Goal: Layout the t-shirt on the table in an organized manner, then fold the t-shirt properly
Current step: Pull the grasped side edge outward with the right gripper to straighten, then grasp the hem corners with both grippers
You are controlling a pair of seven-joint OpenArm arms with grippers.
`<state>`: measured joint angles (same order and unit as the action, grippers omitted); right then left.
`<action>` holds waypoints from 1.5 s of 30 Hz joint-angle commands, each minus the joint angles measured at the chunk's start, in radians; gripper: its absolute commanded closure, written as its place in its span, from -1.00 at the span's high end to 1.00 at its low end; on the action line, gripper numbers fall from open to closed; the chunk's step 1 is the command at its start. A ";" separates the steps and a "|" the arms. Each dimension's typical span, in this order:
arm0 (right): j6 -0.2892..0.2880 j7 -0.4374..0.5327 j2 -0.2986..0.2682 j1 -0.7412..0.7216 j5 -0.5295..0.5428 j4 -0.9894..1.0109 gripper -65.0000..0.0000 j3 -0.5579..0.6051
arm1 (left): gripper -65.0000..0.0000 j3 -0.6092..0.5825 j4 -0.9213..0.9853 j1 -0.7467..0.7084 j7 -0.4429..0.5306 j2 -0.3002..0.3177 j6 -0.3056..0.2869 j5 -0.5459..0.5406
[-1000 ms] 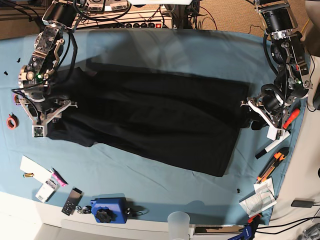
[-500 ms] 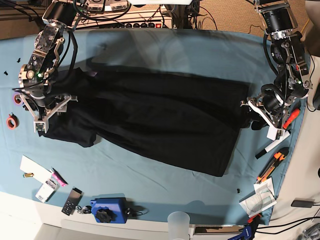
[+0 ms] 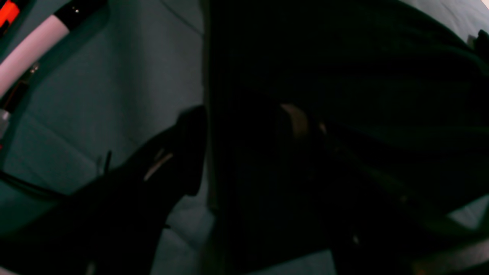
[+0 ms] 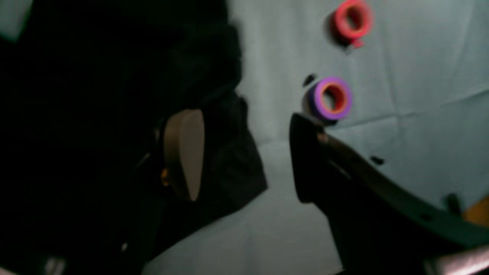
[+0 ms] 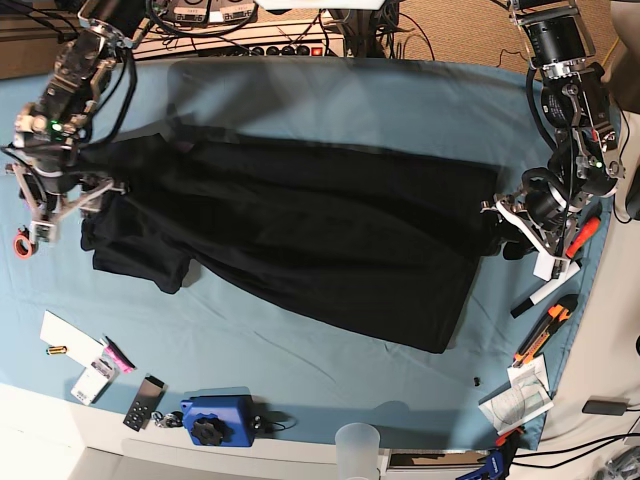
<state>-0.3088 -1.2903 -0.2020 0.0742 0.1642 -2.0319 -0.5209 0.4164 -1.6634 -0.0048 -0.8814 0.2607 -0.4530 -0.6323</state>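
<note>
Since a moment ago the right hand point(image 4: 244, 152) has drifted off the sleeve, jaws apart, while the left hand point(image 5: 500, 222) hovers part open over the black fabric t-shirt point(image 5: 320, 240) spread on the blue-clothed table point(image 5: 300, 90).

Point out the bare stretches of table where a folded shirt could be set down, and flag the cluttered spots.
Free: the table strip beyond the t-shirt, and the patch between the shirt's near edge and the blue device. Crowded: the corner with the white cards, the pen-and-cutter edge, and beside the right gripper by the tape rolls.
</note>
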 commanded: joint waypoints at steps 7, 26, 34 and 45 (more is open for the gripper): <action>-0.022 0.127 -0.016 0.006 -0.032 -0.016 0.09 -0.032 | -0.07 0.005 -0.017 0.016 0.025 0.011 -0.005 -0.014; -0.054 0.341 -0.227 -0.489 -0.018 0.921 0.08 0.117 | -0.07 0.005 -0.017 0.016 0.026 0.011 -0.005 -0.015; -0.073 0.378 -0.222 -0.534 -0.020 1.091 0.08 0.240 | -0.07 0.005 -0.017 0.016 0.030 0.011 -0.005 -0.019; -0.114 0.349 -0.208 -0.537 0.003 1.089 -1.00 0.245 | -0.08 0.005 -0.017 0.017 0.071 0.011 -0.045 -0.018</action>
<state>-0.4198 -0.9226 -0.3985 -0.4438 0.1741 -0.9352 -0.2783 0.4156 -1.6634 -0.0048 -0.8364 0.2607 -0.4953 -0.6327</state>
